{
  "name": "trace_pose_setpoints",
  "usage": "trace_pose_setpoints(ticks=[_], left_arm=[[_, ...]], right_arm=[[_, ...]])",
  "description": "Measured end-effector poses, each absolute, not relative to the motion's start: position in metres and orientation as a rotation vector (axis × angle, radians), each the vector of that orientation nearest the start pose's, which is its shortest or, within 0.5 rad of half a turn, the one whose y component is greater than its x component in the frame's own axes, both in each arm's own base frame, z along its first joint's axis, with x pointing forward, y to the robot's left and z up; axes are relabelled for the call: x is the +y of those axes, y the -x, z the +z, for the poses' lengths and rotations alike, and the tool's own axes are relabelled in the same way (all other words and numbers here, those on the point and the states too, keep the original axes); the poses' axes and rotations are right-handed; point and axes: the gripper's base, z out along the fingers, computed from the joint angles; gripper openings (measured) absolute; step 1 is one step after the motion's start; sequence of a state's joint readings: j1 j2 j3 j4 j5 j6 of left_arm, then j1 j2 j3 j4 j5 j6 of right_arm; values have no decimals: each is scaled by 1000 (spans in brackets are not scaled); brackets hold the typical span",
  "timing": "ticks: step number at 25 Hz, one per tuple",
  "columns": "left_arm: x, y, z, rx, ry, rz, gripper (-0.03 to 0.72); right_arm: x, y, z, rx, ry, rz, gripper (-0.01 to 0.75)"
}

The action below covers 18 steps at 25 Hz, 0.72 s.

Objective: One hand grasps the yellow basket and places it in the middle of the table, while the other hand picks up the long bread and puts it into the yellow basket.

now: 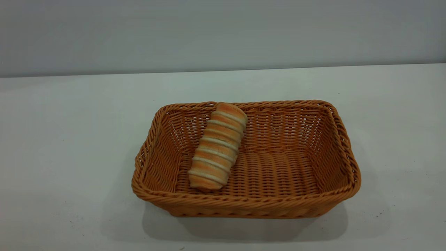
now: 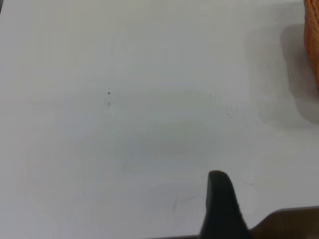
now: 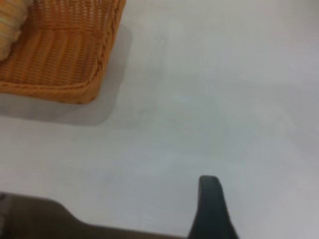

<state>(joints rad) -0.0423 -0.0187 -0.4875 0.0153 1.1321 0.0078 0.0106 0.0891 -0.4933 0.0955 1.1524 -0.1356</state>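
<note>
- The long bread [image 1: 217,146] is propped inside the yellow basket [image 1: 339,139], mid-counter [image 1: 62,139], so the task looks done.
- Both the left claw [image 2: 222,204] and the right claw [image 3: 212,206] are open.

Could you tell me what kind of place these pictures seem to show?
Probably a lab or test bench rather than a kitchen: a plain white table against a bare grey wall, holding only a wicker basket with one striped bread leaning inside it.
</note>
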Motion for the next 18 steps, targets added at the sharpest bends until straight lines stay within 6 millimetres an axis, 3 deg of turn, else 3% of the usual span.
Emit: trace_pose_setpoints(ticks=[18], left_arm=[[2,10,268,2111,-51,-2,545]], right_arm=[[8,-4,269,2218,200,67,524]])
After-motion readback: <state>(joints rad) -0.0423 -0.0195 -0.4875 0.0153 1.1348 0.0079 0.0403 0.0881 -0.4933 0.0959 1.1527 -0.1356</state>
